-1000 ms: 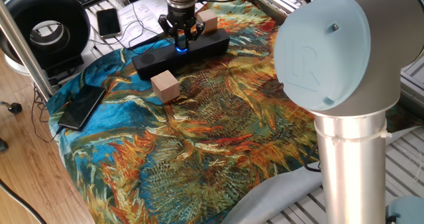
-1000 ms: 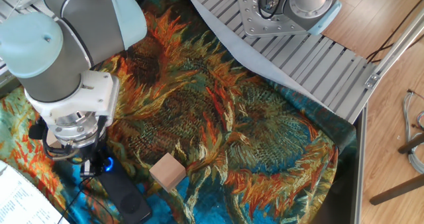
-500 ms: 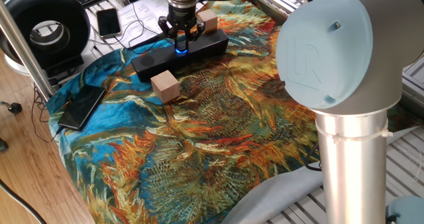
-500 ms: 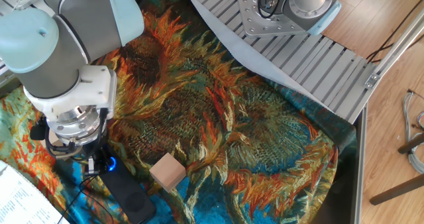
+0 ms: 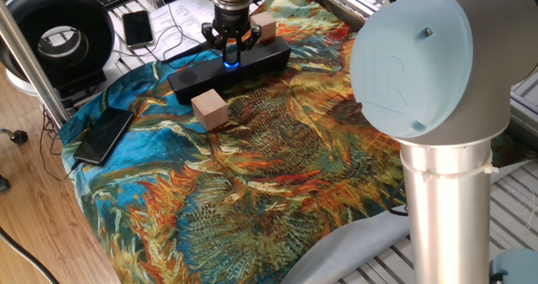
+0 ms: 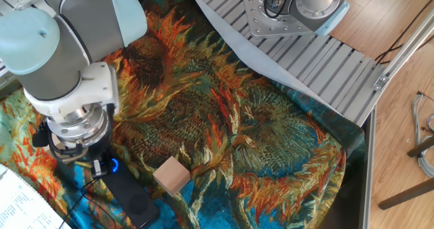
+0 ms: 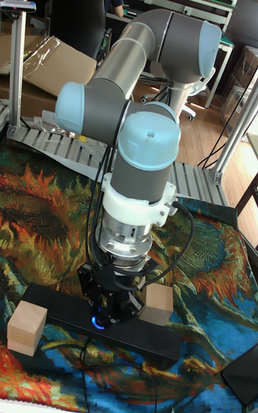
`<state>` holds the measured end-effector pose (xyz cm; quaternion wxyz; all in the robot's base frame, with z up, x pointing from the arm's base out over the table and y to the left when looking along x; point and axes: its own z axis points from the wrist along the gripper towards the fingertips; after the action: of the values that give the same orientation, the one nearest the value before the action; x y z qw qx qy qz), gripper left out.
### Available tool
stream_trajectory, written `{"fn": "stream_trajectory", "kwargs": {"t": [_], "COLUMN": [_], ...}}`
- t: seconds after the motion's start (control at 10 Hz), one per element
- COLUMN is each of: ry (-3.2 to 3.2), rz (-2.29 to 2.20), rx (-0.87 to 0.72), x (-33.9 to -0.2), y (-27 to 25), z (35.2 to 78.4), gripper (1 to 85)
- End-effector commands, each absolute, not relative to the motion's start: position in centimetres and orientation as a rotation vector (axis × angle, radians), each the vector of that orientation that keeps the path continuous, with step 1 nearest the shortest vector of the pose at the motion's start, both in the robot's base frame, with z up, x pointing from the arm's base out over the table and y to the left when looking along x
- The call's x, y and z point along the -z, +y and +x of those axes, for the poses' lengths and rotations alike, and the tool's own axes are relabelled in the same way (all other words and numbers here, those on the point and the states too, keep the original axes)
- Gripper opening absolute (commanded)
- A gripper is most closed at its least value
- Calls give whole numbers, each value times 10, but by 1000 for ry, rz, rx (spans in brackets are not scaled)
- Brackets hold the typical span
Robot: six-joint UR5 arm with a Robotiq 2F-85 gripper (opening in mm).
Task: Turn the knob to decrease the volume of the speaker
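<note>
The speaker (image 5: pixel 189 81) is a long black bar lying across the far side of the sunflower cloth. Its knob (image 5: pixel 229 63) glows blue at mid-length. My gripper (image 5: pixel 229 55) points straight down on it, its fingers closed around the dial. From the other side, the blue glow of the knob (image 6: pixel 113 165) shows just below the wrist, with the gripper (image 6: pixel 103 165) over the speaker (image 6: pixel 132 196). The tall view shows the gripper (image 7: pixel 106 315) pressed down on the speaker (image 7: pixel 50 303), the knob (image 7: pixel 96 323) lit between the fingers.
One tan wooden cube (image 5: pixel 209 109) sits in front of the speaker and another (image 5: pixel 263 25) behind it. A flat black phone (image 5: pixel 103 135) lies at the cloth's left edge. Cables, papers and a second phone (image 5: pixel 137 28) are behind. The arm's base column (image 5: pixel 441 200) rises at the right.
The wrist has turned a little while staying over the knob. The speaker's near end has shifted slightly on the cloth.
</note>
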<state>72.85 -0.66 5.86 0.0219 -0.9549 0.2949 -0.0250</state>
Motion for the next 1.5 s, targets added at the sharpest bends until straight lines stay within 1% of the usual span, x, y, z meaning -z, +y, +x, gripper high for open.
{"fn": "stream_trajectory", "kwargs": {"t": [0.0, 0.3, 0.4, 0.5, 0.6, 0.8, 0.9, 1.0, 1.1, 1.2, 1.4], "ry": [791, 758, 760, 775, 795, 870, 940, 1036, 1101, 1148, 1276], "rz": [-3007, -3013, -3012, -3014, -3007, -2981, -2948, -2905, -2858, -2844, -2793], "rx": [105, 129, 126, 94, 90, 84, 110, 97, 84, 98, 117], "x": [-60, -60, -60, -60, -60, -61, -65, -68, -72, -78, -89], "y": [-12, -12, -11, -11, -11, -11, -12, -11, -6, -8, -14], "z": [732, 736, 736, 730, 730, 729, 732, 730, 728, 728, 724], "gripper": [193, 203, 240, 497, 523, 540, 540, 480, 390, 367, 357]}}
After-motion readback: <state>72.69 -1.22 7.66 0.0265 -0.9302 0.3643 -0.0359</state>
